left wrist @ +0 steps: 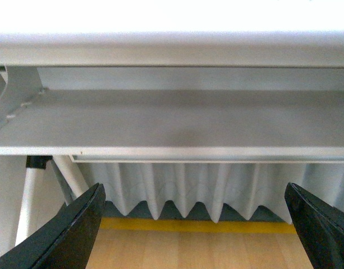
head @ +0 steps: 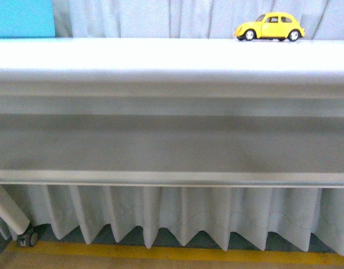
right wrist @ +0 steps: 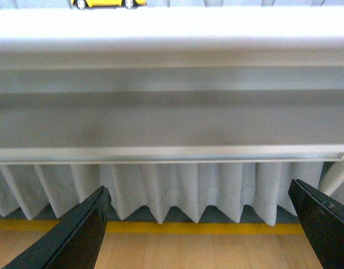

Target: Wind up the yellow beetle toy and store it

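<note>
Front view, yellow beetle toy (head: 270, 26) on tabletop (head: 132, 53), both jaws wide, well below

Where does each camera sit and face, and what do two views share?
Front: on the robot's body, facing the table edge and skirt; beetle on top; no arm shows.
Left wrist: on the left arm, low, facing the table edge; open left gripper shows.
Right wrist: same from the right arm; open right gripper shows.
Shared: front and right wrist both show the beetle.
</note>
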